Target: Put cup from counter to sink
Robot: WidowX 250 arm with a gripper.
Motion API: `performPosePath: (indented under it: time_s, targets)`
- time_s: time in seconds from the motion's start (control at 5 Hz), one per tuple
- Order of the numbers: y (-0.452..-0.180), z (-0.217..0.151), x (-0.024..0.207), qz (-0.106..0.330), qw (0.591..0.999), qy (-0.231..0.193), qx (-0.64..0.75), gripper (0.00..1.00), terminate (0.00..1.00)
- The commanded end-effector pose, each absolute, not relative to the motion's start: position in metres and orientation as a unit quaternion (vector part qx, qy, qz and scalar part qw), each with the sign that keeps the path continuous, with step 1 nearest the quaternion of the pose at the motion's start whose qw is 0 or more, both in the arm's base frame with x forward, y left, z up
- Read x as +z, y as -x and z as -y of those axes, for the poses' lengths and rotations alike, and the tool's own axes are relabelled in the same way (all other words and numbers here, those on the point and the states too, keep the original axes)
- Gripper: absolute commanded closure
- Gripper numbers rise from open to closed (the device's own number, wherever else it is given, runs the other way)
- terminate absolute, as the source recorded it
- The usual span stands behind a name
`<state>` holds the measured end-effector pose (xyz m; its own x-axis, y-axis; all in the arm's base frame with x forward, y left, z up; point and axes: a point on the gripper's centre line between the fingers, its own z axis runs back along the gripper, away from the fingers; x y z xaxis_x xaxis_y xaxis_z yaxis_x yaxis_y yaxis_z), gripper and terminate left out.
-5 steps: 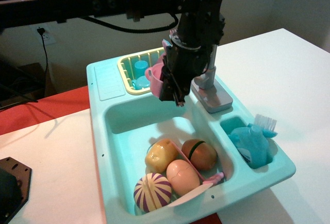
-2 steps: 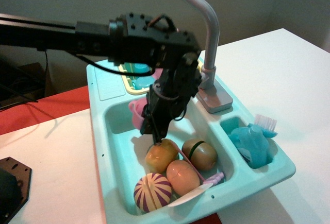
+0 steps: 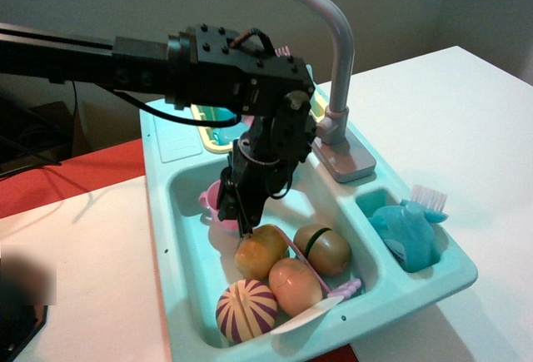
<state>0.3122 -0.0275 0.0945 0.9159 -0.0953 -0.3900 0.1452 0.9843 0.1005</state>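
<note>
Pincer [image 3: 240, 212] was clamped on the cup [image 3: 218, 206], tilted low inside the sink [image 3: 187, 237], just beside 1 yellow toy vegetable [image 3: 261, 250]. Judged best: release onto bare basin floor, lift straight, avoid the faucet [image 3: 329, 54].

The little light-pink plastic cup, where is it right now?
The light-pink plastic cup is down inside the teal sink basin, at its left side, at the gripper, just above the yellowish toy vegetable.
</note>
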Motion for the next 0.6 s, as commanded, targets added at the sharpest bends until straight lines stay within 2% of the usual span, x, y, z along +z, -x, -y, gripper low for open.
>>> performPosePath:
  time_s: [0.0,0.2,0.4]
  targets:
    - [-0.321,0.022,0.125,-0.147,0.986,-0.067,-0.045,0.0,0.0]
    - [-0.321,0.019,0.126,-0.147,0.986,-0.068,-0.044,0.0,0.0]
    - [-0.316,0.008,0.158,-0.139,0.985,-0.092,-0.045,0.0,1.0]
